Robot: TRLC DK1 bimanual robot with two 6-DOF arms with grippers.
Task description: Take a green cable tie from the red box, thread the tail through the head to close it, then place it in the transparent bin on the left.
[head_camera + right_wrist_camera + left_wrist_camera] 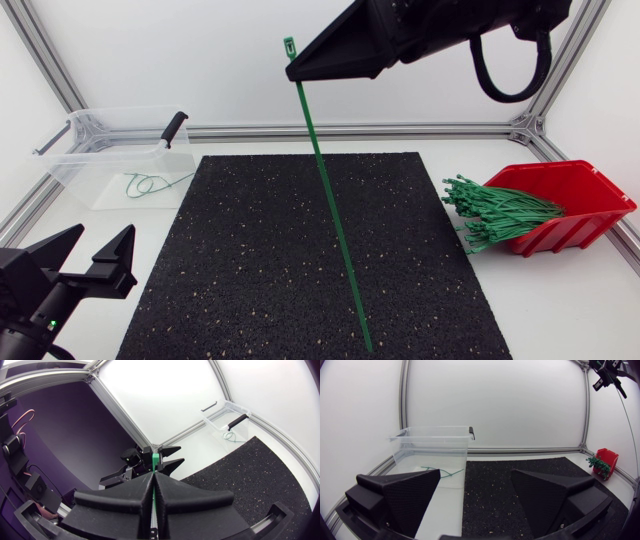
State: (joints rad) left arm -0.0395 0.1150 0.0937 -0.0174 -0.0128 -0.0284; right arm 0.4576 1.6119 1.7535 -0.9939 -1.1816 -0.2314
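Note:
My right gripper [303,66] hangs high over the back of the mat, shut on a green cable tie [335,230] just below its head [289,45]. The long tail slants down to the mat's front. In the right wrist view the head [156,459] pokes out past the shut fingertips of the gripper [153,479]. My left gripper [88,262] is in the air at the front left, open and holding nothing [477,495]. The transparent bin [70,165] stands at the back left with a closed green tie [150,183] inside. The red box [575,185] at the right spills a bundle of green ties [495,212].
A black speckled mat [260,240] covers the middle of the white table. A black handle [175,128] lies on the bin's rim. Aluminium frame rails run along the back and side edges.

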